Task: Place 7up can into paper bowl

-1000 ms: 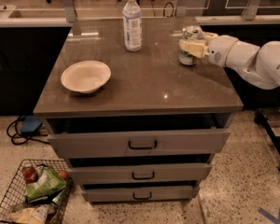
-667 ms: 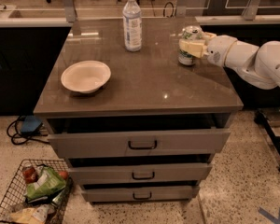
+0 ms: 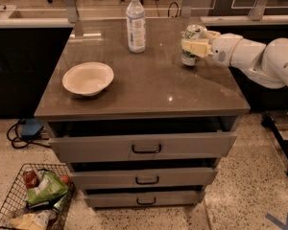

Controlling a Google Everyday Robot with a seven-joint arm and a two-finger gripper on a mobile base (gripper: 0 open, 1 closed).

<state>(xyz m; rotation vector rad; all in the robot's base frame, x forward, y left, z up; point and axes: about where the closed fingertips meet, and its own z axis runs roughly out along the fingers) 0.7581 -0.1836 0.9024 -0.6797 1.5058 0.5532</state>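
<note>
The 7up can (image 3: 196, 32), white and green with a silver top, stands upright at the far right of the grey table top (image 3: 149, 87). My gripper (image 3: 191, 47) reaches in from the right, and its cream fingers (image 3: 198, 48) are closed around the can's middle. The can's base rests on or just above the table. The paper bowl (image 3: 88, 78), off-white and empty, sits on the left part of the table, well apart from the can.
A clear plastic bottle (image 3: 136, 23) with a white cap stands at the back middle, between bowl and can. Drawers (image 3: 146, 147) sit below the table front. A wire basket (image 3: 33, 200) with packets is on the floor at lower left.
</note>
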